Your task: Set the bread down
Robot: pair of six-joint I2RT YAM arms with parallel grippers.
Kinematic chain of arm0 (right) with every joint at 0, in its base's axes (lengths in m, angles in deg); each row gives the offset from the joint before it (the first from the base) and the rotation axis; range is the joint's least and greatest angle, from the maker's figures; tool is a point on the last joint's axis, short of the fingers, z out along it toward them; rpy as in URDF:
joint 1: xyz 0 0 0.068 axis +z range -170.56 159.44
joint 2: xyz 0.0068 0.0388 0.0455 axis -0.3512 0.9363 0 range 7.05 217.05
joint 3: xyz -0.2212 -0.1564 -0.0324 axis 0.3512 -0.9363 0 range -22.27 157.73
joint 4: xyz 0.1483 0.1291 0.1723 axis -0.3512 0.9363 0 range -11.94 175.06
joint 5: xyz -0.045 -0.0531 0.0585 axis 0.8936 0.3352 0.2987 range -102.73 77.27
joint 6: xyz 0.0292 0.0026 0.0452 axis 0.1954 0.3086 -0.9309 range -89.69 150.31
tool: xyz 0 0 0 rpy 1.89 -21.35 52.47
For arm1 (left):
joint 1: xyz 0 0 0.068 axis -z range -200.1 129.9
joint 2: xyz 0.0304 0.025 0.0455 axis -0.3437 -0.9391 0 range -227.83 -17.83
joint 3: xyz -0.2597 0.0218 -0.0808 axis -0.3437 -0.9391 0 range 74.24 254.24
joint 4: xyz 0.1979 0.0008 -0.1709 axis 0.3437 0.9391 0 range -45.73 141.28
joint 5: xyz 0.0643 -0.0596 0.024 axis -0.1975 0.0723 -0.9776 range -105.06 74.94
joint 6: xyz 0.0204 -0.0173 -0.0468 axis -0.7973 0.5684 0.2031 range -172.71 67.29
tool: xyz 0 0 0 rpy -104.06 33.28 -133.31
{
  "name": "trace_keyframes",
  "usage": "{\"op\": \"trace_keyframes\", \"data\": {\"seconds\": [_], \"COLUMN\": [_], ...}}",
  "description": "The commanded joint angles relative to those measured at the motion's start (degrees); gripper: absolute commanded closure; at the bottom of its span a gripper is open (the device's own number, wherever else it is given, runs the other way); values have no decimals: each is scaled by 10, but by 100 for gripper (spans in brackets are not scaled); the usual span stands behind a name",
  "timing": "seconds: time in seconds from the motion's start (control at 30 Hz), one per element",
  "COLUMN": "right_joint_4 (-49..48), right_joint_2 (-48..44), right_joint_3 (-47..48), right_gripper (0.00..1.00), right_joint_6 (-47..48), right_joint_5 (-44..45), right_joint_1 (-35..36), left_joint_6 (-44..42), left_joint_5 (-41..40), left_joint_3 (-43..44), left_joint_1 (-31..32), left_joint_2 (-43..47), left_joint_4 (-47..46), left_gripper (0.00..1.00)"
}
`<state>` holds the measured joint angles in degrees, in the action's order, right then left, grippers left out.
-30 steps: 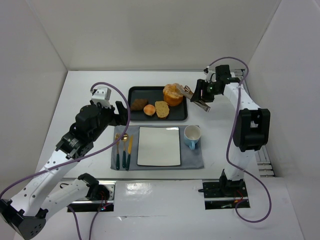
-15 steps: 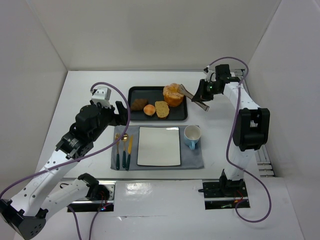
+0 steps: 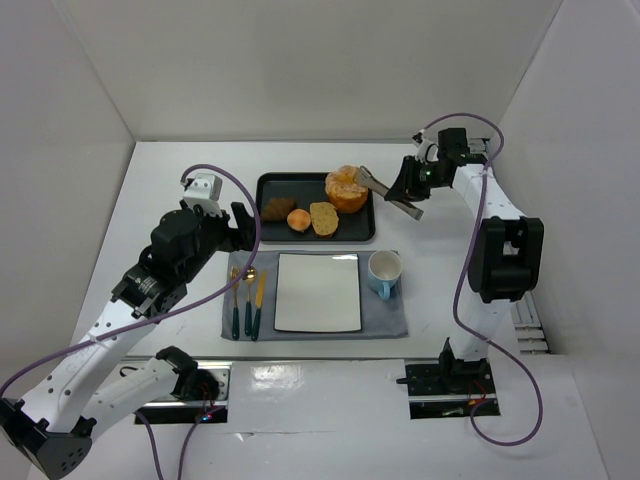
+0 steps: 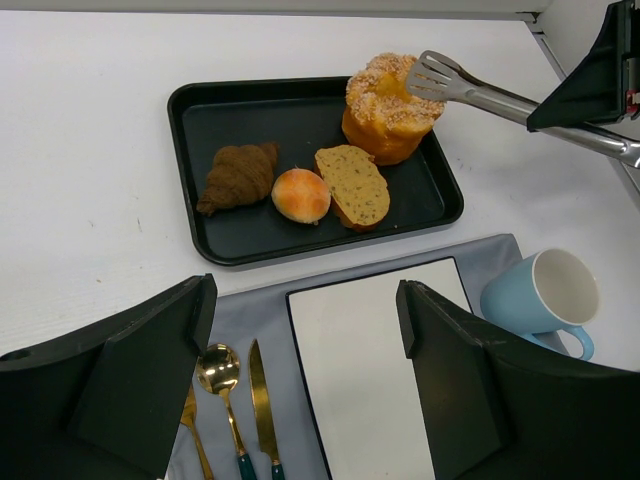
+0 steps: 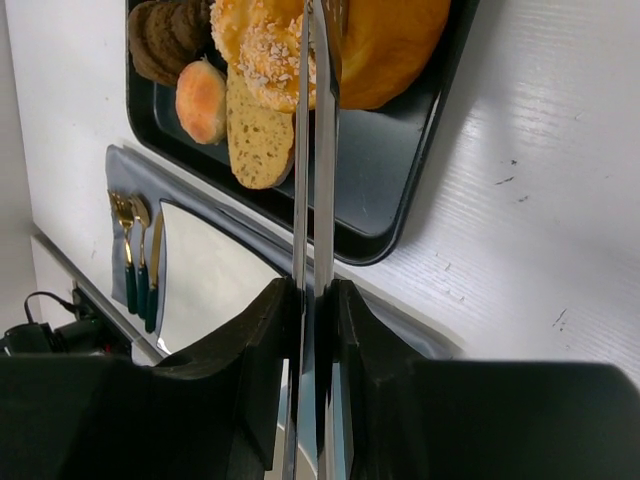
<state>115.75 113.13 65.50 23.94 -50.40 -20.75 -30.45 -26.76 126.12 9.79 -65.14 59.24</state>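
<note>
Tongs and loaf, seen from above and from both wrists. The tongs are clamped at the handles between the fingers of my right gripper. Their two blades are closed on the loaf's crusted top and hold it.

The bread sits directly under the blade tips, in a corner of the black tray. The tips lie across its pale crusted top and grip it. Beside the loaf, off to one side of the tongs' line, are the bread slice and the small bun. The white plate lies off to one side of the shaft. My left gripper is well apart from the tongs, its fingers spread and empty.

I judge the loaf light and springy, with a brittle glaze that would flake or dent under pressure. A grip on the crown seems unwise. I would spread the blades wider than the loaf and seat them on opposite sides of the smooth orange wall, below the crust. I would close only until it holds, since the rounded flanks may slip or roll.
</note>
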Motion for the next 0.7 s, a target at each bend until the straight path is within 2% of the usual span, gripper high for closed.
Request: {"op": "trace_keyframes", "data": {"seconds": [0.0,0.37,0.67], "right_joint_4": [-23,-39,10], "right_joint_2": [-43,-74,-98], "right_joint_3": [21,16,21], "right_gripper": [100,100,100], "right_joint_6": [6,16,76], "right_joint_5": [-34,-71,-165], "right_joint_1": [-5,-21,-26], "left_joint_6": [-13,-13,-19], "left_joint_5": [-2,-7,-12], "left_joint_3": [9,9,9], "left_joint_1": [2,2,2], "left_joint_2": [11,6,0], "left_joint_4": [-30,-30,-30], "left_gripper": [9,9,9]}}
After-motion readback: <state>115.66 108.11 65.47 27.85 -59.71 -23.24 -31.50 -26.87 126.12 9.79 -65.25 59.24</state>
